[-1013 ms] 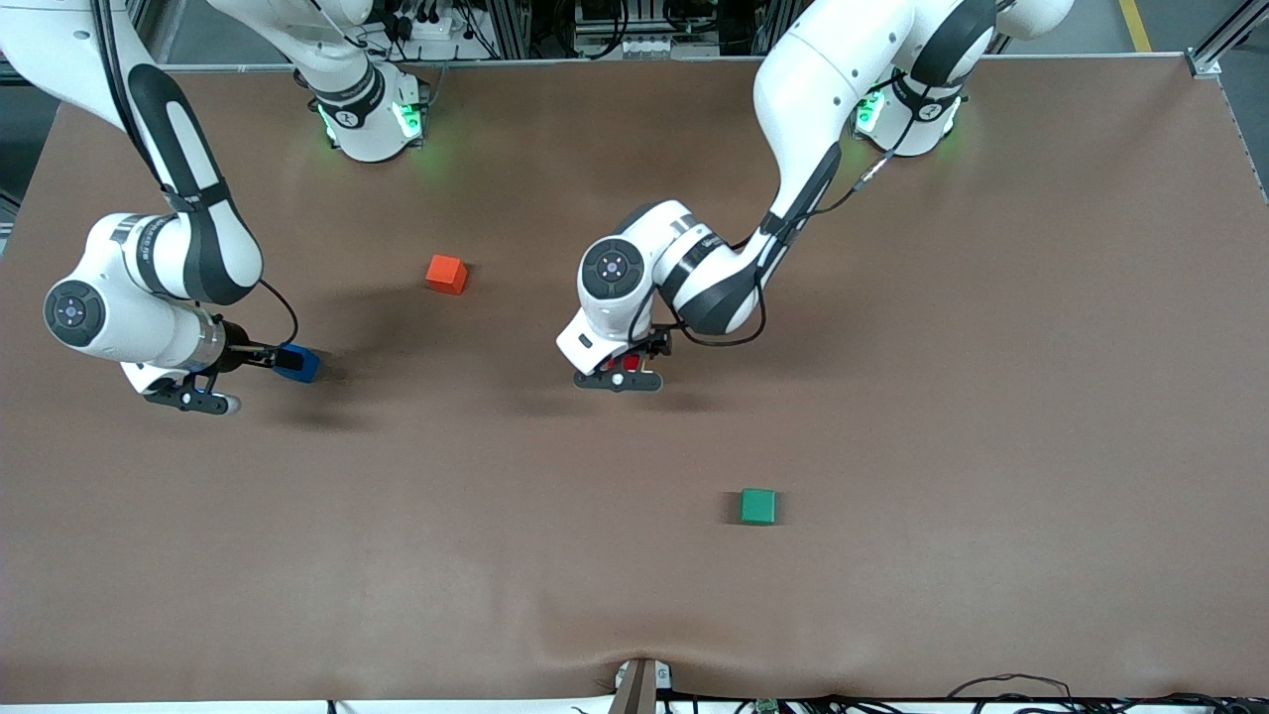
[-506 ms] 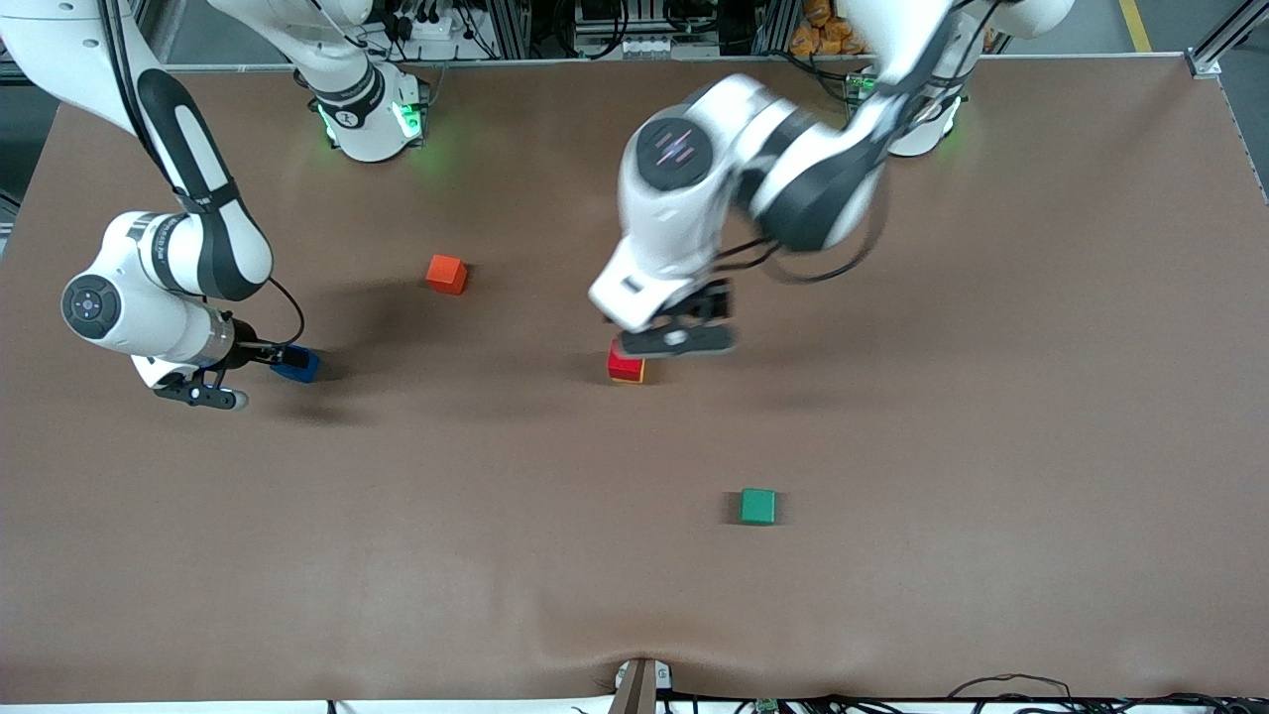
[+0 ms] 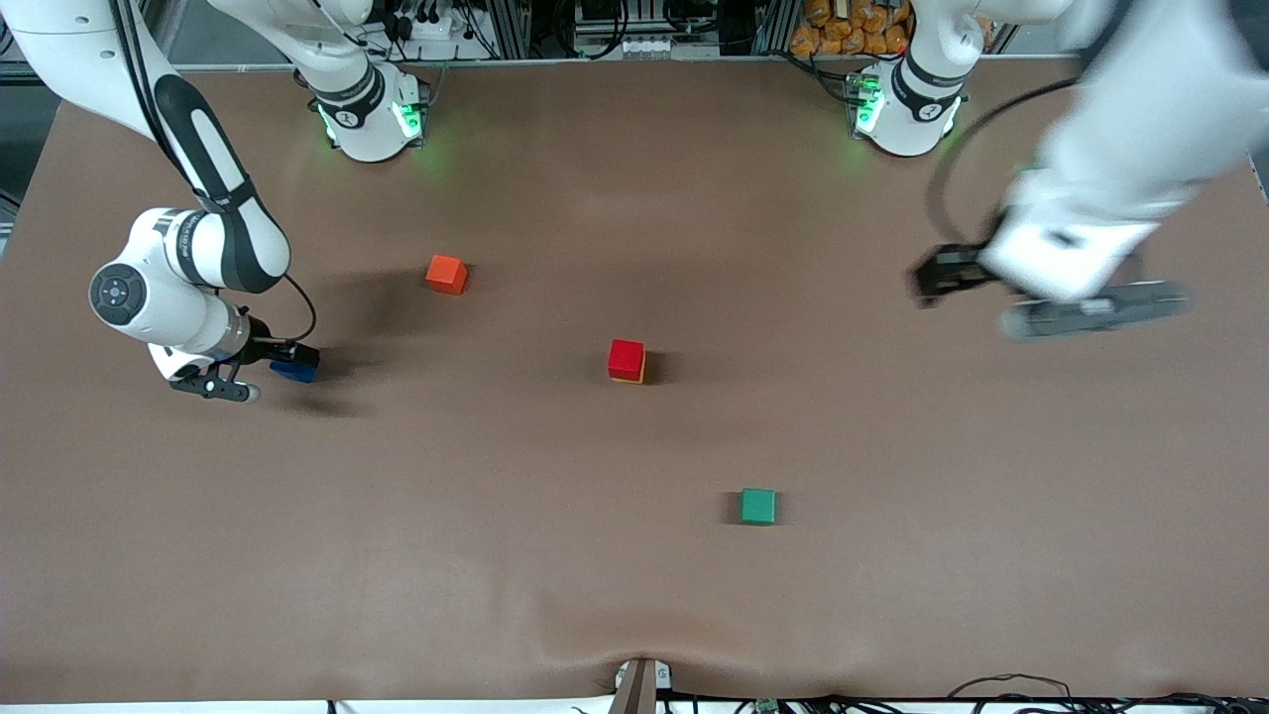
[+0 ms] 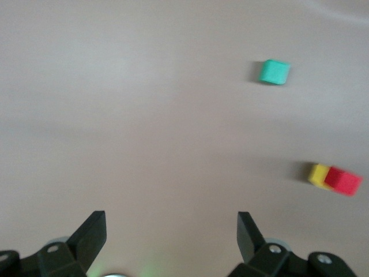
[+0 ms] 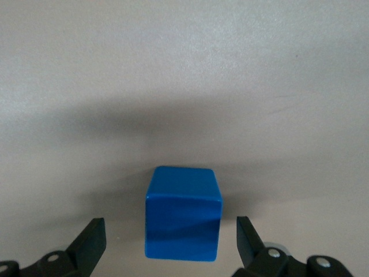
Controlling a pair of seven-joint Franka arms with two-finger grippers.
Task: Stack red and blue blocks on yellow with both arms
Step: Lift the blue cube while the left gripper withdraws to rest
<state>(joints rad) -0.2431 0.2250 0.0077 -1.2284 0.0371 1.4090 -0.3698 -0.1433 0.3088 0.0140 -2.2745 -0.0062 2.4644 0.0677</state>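
Note:
The red block (image 3: 626, 357) sits on the yellow block (image 3: 638, 378) at the table's middle, and only a thin yellow edge shows under it. The left wrist view shows both, red block (image 4: 344, 181) on yellow block (image 4: 318, 173). My left gripper (image 3: 937, 278) is up in the air over the left arm's end of the table, blurred. In its wrist view the left gripper (image 4: 171, 231) is open and empty. The blue block (image 3: 294, 372) rests on the table toward the right arm's end. My right gripper (image 3: 292, 362) is low around it. The right gripper (image 5: 171, 242) is open, with a gap on each side of the blue block (image 5: 183, 212).
An orange-red cube (image 3: 446, 274) lies between the blue block and the stack, farther from the front camera. A green cube (image 3: 757, 506) lies nearer to the front camera than the stack and also shows as the green cube (image 4: 273, 72) in the left wrist view.
My left gripper has lifted off the red block, leaving it on the yellow one, and swung fast toward the left arm's end. My right gripper has shifted slightly at the blue block.

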